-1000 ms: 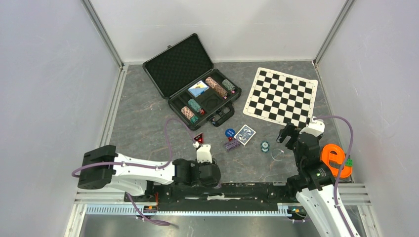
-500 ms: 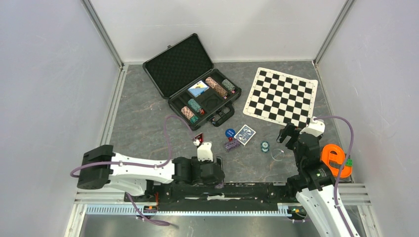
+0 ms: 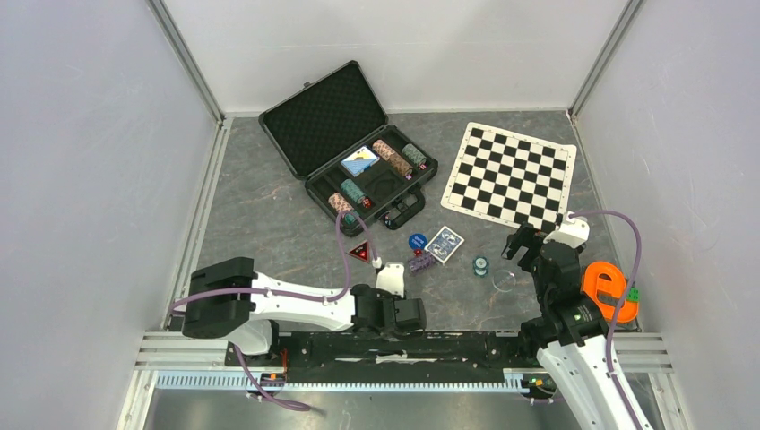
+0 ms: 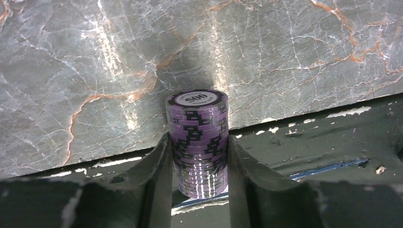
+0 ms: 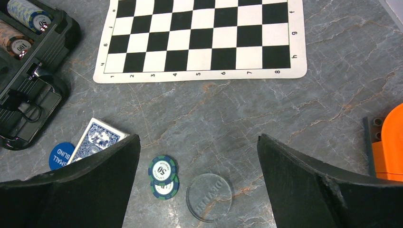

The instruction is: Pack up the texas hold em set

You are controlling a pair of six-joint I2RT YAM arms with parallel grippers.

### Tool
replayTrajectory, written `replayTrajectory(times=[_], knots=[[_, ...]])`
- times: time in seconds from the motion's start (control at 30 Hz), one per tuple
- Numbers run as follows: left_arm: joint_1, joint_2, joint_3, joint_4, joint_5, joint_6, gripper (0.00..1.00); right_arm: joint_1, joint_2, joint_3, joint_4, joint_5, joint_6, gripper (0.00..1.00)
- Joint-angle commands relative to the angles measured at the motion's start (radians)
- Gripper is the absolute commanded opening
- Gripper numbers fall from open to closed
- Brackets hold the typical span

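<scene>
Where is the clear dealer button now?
In the top view, the dealer button lies right of centre, just right of the green chips, below the chess mat.

One black hard briefcase (image 3: pixel 323 116), with four striped chip stacks (image 3: pixel 392 157) inside. Two blue-backed card decks (image 3: pixel 444 244). Two purple chip stacks (image 4: pixel 197 142), I believe. Two loose green-blue chips (image 5: pixel 163 169), one blue round button (image 3: pixel 417 240), one clear round disc (image 5: pixel 209 197), one checkered chess mat (image 3: pixel 509 175), one orange plastic object (image 3: pixel 609 291). The red dice (image 3: pixel 366 203) are too small to count.

Glossy plastic purple chip stack (image 4: pixel 197 142) against a polished, marble-veined tabletop (image 4: pixel 294 52).
</scene>
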Motion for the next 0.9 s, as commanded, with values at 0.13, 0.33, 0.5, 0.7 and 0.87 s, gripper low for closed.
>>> replayTrajectory(times=[0.13,0.33,0.5,0.7,0.87], knots=[[0.028,-0.03,0.135,-0.195,-0.142,0.034,0.31,0.001,0.007,-0.011,0.019,0.001,0.008,0.99],[0.189,-0.209,0.207,-0.25,-0.22,0.192,0.29,0.002,0.023,-0.008,0.026,-0.004,0.001,0.99],[0.448,-0.408,0.116,-0.05,-0.171,0.347,0.28,0.0,0.032,-0.037,0.069,-0.047,0.0,0.99],[0.797,-0.443,0.116,0.139,-0.101,0.508,0.21,0.0,0.058,-0.057,0.13,-0.088,-0.01,0.99],[1.026,-0.323,0.124,0.307,-0.021,0.449,0.15,0.003,0.046,-0.057,0.196,-0.111,-0.02,0.99]])
